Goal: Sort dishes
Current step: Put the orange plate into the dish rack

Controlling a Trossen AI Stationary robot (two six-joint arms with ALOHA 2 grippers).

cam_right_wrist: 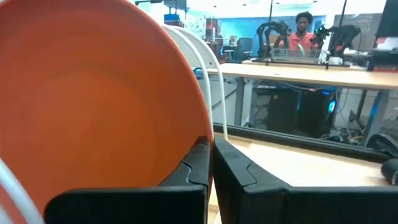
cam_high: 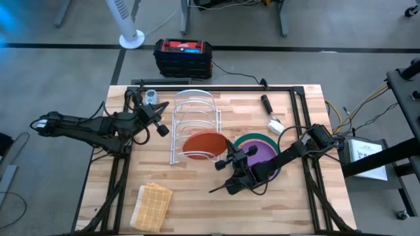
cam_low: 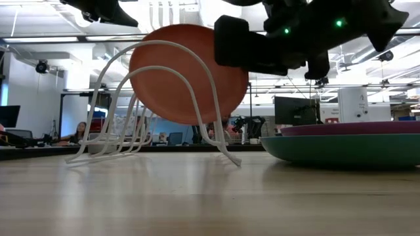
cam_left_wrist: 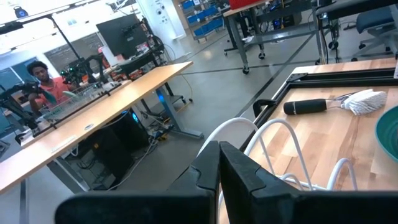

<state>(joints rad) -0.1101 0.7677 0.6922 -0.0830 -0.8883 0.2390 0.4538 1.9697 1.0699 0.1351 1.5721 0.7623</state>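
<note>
No writing could be read. The right gripper (cam_high: 228,163), fingers closed on the rim, held the orange plate (cam_high: 203,145) at the white wire rack (cam_high: 194,124) mid-surface. The left gripper (cam_high: 161,130), closed and empty, hovered beside the rack's left side. The purple plate (cam_high: 263,156) lay stacked on the teal plate (cam_high: 252,139) toward the right edge.

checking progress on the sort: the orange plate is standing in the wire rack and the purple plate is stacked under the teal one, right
Not quite. The orange plate is still held by the right gripper at the white wire rack, and the stack is the other way round: the purple plate lies on top of the larger teal plate. The low view shows the purple rim above the teal one.
</note>
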